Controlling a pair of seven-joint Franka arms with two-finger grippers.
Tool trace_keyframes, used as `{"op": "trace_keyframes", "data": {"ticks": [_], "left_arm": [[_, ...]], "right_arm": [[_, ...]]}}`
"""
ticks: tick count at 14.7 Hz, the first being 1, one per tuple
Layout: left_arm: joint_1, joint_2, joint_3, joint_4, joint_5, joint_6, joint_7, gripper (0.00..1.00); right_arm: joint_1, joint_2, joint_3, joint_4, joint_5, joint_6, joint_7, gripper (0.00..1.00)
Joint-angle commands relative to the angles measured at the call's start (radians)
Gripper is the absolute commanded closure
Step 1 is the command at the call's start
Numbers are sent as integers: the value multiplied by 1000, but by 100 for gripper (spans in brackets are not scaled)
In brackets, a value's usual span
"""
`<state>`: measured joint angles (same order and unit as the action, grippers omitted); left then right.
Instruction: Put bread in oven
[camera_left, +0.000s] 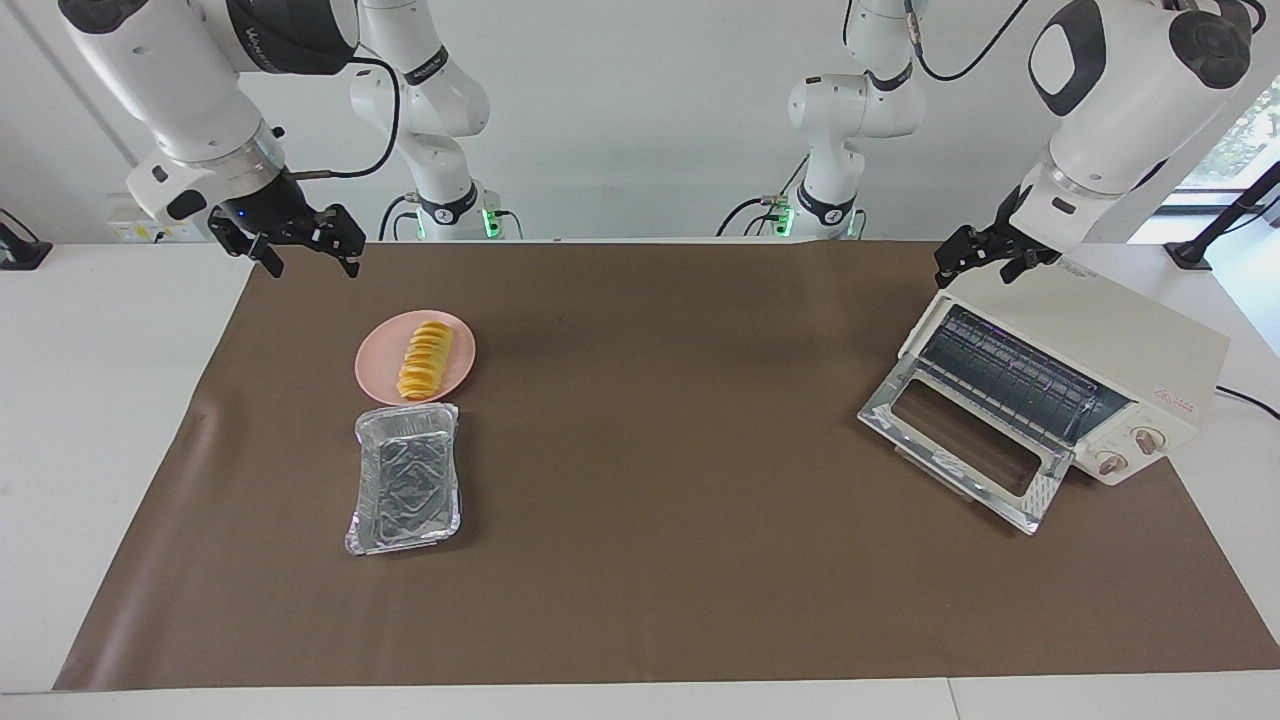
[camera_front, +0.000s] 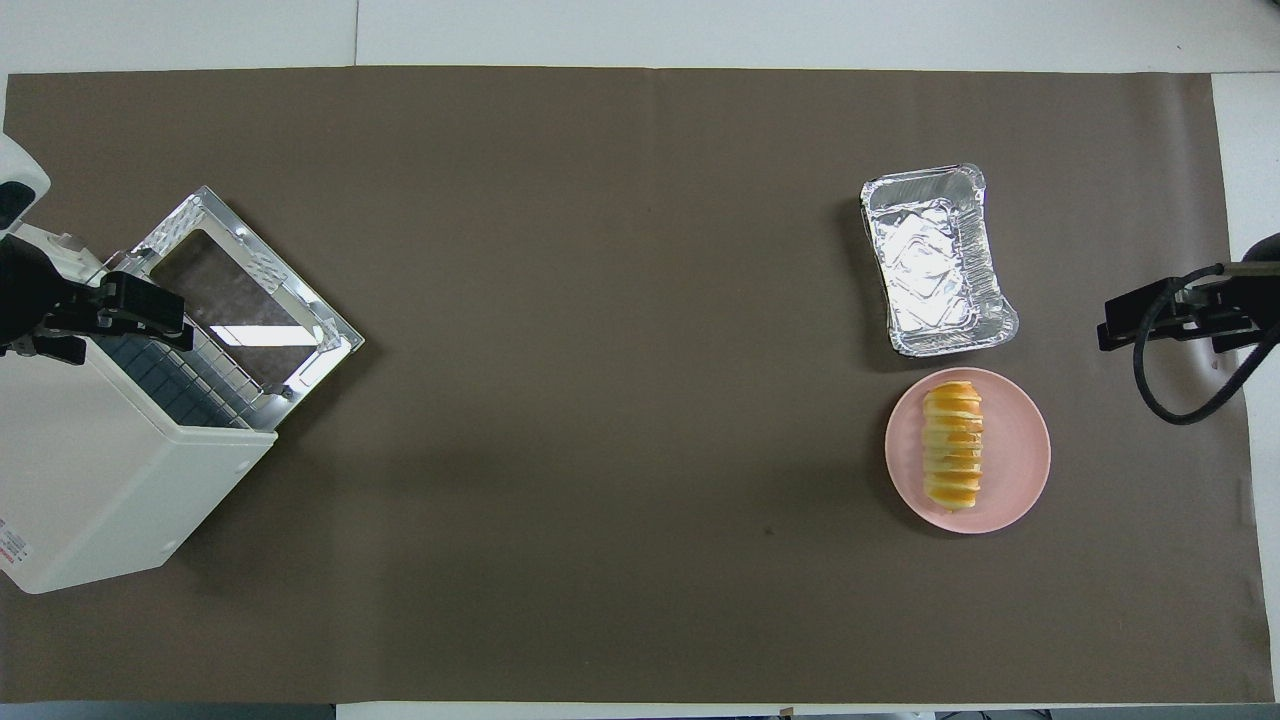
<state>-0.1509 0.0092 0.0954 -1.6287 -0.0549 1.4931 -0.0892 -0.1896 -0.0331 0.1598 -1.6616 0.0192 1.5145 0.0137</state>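
Two grippers hang empty — the right gripper, fingers spread, over the mat's edge near the bread on its plate, ready to pick; the left gripper, fingers also spread, over the oven — door dropped open to receive.

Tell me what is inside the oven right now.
Through the oven's open door only the dark wire rack shows, with nothing on it. The bread lies on the pink plate. The deeper interior is hidden by the housing.
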Motion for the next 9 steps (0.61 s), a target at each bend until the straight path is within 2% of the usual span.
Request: {"op": "trace_keyframes", "data": {"ticks": [1, 3, 4, 9], "left_arm": [[-1, -28, 1, -29, -11, 15, -11, 0], [-1, -29, 1, -29, -11, 15, -11, 0], [-1, -29, 1, -29, -11, 15, -11, 0], [-1, -28, 1, -29, -11, 15, -11, 0]], "right_arm": [[-5, -92, 10, -189, 18, 106, 0, 0], [7, -160, 12, -341, 21, 243, -4, 0], [12, -169, 12, -386, 21, 287, -3, 0], [22, -119, 14, -533, 21, 460, 2, 0]]}}
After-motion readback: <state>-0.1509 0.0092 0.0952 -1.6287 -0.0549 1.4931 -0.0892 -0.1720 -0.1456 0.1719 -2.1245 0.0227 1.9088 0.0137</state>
